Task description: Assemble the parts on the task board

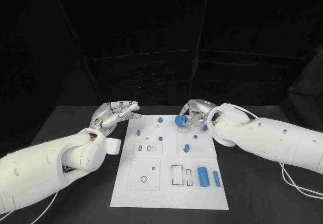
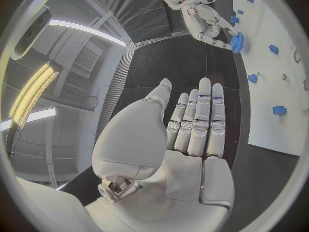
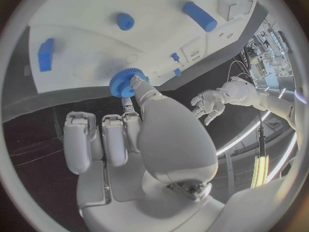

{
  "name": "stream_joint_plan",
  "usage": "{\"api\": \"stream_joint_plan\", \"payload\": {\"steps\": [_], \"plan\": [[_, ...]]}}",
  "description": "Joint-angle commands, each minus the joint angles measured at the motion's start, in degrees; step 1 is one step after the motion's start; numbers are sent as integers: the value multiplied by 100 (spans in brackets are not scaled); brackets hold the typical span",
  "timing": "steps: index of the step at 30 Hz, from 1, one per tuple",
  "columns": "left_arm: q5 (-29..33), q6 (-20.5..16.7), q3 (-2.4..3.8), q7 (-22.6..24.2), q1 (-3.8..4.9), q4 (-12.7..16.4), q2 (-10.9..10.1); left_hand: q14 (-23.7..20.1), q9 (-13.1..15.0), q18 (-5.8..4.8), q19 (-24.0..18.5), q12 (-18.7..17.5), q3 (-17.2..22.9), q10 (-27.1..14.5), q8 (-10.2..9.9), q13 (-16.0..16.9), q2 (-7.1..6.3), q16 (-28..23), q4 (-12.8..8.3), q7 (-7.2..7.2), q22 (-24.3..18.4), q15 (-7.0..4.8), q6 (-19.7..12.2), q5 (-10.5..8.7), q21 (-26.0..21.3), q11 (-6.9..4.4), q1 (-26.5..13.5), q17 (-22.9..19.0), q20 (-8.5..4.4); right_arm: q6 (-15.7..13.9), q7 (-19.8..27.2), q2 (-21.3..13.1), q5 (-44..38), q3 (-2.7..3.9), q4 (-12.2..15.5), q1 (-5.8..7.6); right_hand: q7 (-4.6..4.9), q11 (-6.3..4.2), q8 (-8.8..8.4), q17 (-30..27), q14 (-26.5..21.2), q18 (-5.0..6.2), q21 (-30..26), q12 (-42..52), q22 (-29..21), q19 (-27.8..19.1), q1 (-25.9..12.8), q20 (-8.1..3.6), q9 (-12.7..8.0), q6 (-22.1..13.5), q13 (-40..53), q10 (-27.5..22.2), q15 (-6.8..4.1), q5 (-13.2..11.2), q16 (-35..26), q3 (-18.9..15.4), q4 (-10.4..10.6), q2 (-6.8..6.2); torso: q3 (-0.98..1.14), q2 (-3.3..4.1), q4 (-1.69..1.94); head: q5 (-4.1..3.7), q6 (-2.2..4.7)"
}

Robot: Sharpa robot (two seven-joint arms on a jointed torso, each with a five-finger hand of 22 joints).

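Pinching the blue gear (image 1: 180,121) at the far end of the task board (image 1: 168,198), the right hand (image 1: 196,113) looks way closer to the job, while the left hand (image 1: 115,113) sits off the board's left edge, fingers together, holding nothing.

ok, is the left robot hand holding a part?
No, the left robot hand is bare, fingers straight, off the task board; the right robot hand holds the blue gear.
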Motion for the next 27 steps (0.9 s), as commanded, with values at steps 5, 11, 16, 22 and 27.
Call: {"api": "stream_joint_plan", "payload": {"steps": [5, 11, 16, 22, 27], "plan": [[-24, 75, 5, 10, 7, 23, -4, 9, -3, 84, 15, -26, -1, -24, -34, -4, 28, -19, -41, 8, -7, 39, 7, -3, -29, -4, -17, 7, 16, -613, -87, 280, -612, 6, 120, 15, -100, 22, -56, 466, 401, -89, 36, -10, 964, 210, -151, -46, 26, 421, 546, 8, -28, 14, 34, 136, 44, -57, -11, 2, 14, 16, 20], [-25, 80, 5, 2, 7, 17, 5, 10, -2, 85, 17, -33, 2, -18, -40, -3, 36, -31, -55, 4, -13, 37, 12, -3, -34, -7, -14, 16, 16, -488, -155, 747, -750, -5, -165, -16, -95, 26, -86, 448, 397, -89, 35, -35, 963, 208, -205, -46, 23, 414, 527, -6, -26, 3, 25, 189, 46, -79, -2, 5, 24, 36, -16], [-25, 81, 5, -1, 7, 11, 16, 10, -2, 85, 17, -33, 2, -18, -40, -3, 36, -31, -55, 4, -13, 37, 12, -3, -34, -7, -14, 16, 16, -297, -193, 1090, -785, -14, -469, -83, -90, 30, -107, 444, 395, -88, 33, -56, 959, 205, -239, -44, 22, 405, 510, -20, -23, -3, 22, 215, 49, -96, -12, 2, 22, 56, -31], [-25, 78, 5, 1, 8, 8, 22, 10, -2, 85, 17, -33, 2, -18, -40, -3, 36, -31, -55, 4, -13, 37, 12, -3, -34, -7, -14, 16, 16, -20, -228, 1321, -795, -21, -711, -150, -83, 36, -129, 442, 395, -89, 34, -61, 963, 207, -276, -42, 20, 394, 509, -23, -19, -17, 21, 239, 49, -116, -6, 4, 8, 82, -43], [-25, 74, 5, 1, 9, 10, 22, 10, -2, 85, 17, -33, 2, -18, -40, -3, 36, -31, -55, 4, -13, 37, 12, -3, -34, -7, -14, 16, 16, 174, -246, 1412, -797, -22, -801, -171, -77, 41, -147, 429, 393, -88, 32, -69, 958, 203, -313, -39, 20, 389, 504, -28, -15, -29, 15, 251, 51, -138, -4, 5, 3, 87, -54]]}}
